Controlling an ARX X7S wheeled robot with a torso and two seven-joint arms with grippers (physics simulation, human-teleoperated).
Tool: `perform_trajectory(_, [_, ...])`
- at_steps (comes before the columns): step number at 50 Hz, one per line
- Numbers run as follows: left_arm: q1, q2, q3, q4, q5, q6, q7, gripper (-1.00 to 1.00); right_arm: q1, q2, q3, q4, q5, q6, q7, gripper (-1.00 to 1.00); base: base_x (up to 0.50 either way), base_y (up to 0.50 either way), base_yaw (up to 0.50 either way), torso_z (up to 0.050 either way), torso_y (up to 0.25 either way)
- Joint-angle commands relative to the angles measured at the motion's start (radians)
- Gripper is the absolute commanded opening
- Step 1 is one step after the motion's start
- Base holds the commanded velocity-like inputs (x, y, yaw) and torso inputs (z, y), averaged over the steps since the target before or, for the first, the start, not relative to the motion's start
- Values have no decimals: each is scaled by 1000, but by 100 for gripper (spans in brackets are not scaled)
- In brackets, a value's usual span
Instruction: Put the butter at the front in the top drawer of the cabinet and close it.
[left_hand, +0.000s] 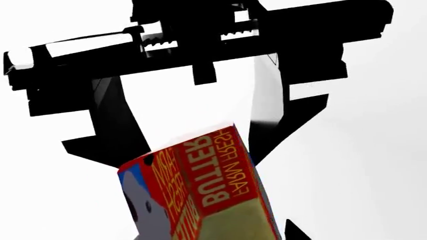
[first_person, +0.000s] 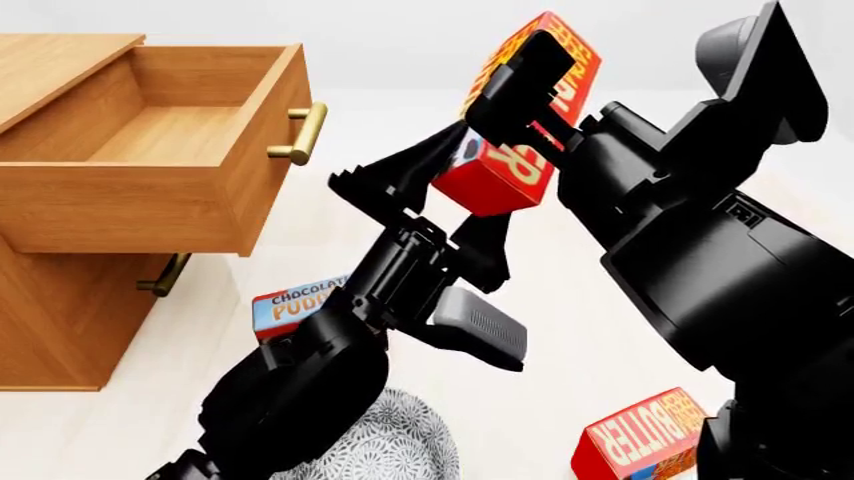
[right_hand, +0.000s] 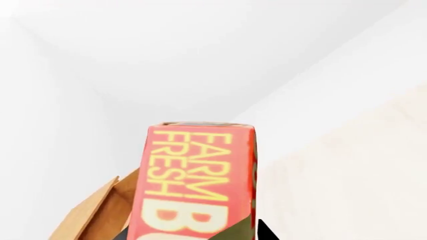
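The butter (first_person: 514, 165), a red carton with yellow lettering, hangs in the air right of the cabinet (first_person: 54, 330). My right gripper (first_person: 534, 85) is shut on its upper end. In the left wrist view the right gripper's black fingers (left_hand: 117, 135) come down on both sides of the butter (left_hand: 213, 180). My left gripper (first_person: 477, 187) reaches up from below and is open, one finger on each side of the carton's lower end, with a thin gap at one fingertip (left_hand: 295, 231). The top drawer (first_person: 147, 190) is pulled out and holds nothing.
A second butter carton (first_person: 641, 435) lies at the front right. A Chocolate Pudding box (first_person: 300, 305) lies behind my left arm, and a grey patterned bowl (first_person: 394, 450) sits at the bottom edge. The lower drawer's brass handle (first_person: 163, 275) shows under the open drawer.
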Motion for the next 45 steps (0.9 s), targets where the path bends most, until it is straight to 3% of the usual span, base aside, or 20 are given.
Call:
perform_trajectory(1, [5,-3,14,17,-2,-14,15,-100,12,-4,9,-12,3,-11,-29,-100,0,0,0,0,0])
perform_trajectory(21, [-4,-3,-1,18,13,-46,-23,-100,2,-1,6,-9,5,-28,-45,-100,0,0,0,0,1])
perform_trajectory(22, [-4,-3,-3,20,14,-48,-25,-100,1,0,6,-9,7,-28,-51,100,0,0,0,0,0])
perform_trajectory(45, [-11,-7,-6,23,7,-44,-60,-100,-4,11,3,-6,37,-40,-67,100,0,0,0,0,1])
